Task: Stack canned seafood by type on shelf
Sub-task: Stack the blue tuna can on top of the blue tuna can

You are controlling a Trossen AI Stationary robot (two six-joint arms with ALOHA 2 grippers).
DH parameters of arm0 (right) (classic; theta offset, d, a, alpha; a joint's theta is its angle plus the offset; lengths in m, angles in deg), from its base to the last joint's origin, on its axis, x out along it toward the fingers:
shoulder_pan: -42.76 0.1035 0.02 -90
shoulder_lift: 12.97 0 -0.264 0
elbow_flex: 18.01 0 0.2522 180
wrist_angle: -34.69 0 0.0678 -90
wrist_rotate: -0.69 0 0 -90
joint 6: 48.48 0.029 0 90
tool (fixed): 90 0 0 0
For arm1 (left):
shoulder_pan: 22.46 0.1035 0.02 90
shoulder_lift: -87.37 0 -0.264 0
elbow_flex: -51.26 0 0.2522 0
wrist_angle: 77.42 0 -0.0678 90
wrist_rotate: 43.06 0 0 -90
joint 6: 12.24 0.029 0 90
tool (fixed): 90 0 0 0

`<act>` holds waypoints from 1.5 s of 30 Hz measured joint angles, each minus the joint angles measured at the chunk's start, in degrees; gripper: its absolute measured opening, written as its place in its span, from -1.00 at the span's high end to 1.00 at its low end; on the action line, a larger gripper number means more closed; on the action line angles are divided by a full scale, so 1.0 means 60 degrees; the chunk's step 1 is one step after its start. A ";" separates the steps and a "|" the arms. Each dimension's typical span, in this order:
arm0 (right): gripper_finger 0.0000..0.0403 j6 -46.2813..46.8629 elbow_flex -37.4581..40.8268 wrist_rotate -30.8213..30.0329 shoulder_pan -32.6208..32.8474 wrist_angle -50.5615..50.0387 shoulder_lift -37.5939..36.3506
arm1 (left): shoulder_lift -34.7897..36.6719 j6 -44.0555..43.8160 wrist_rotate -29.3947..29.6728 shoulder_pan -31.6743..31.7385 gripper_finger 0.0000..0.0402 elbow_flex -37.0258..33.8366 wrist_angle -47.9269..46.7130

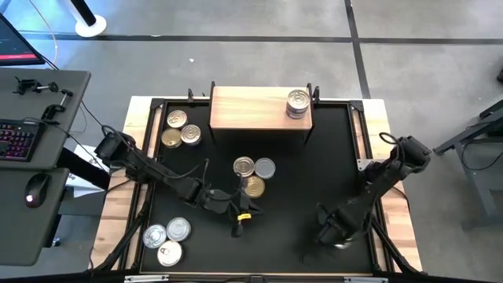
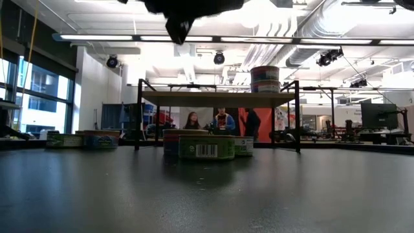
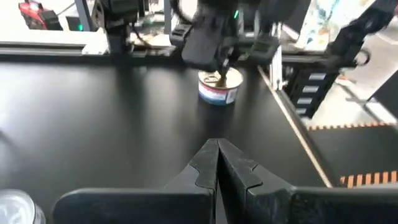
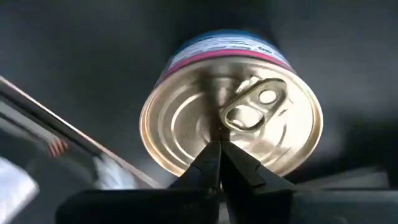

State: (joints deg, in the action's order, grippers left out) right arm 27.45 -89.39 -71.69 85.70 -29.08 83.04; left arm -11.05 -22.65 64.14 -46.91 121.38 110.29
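Bright ceiling strips (image 2: 213, 39) glare; foreground blurred.

Two dark, jointed arms with slim black fingers

Both arms are matte black, built of rounded joint housings linked by straight segments. The left gripper (image 1: 240, 224) carries a small yellow-green mark near its tip and thin black cables along the forearm. The right gripper (image 4: 219, 155) ends in two smooth black fingers (image 4: 205, 163) tapering to a narrow point above a broad, dark crossbar.
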 joint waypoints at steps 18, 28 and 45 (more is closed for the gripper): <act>1.00 -0.2995 -0.0242 -0.3881 -0.2267 0.4487 -0.0309 | -0.2032 -0.0589 0.0329 0.0005 1.00 -0.0007 0.1752; 1.00 -0.2151 -0.0231 -0.4715 -0.1706 0.1553 -0.1313 | -0.2723 0.0340 0.0253 0.0378 1.00 0.0000 0.2083; 1.00 -0.2406 -0.0245 -0.4101 -0.2694 0.4533 0.0745 | -0.2783 0.0000 0.0326 0.0162 1.00 0.0026 0.0443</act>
State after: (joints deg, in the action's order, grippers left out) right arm 13.02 -90.86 -96.30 69.53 -1.88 87.51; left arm -27.75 -22.65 66.09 -45.94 121.54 112.94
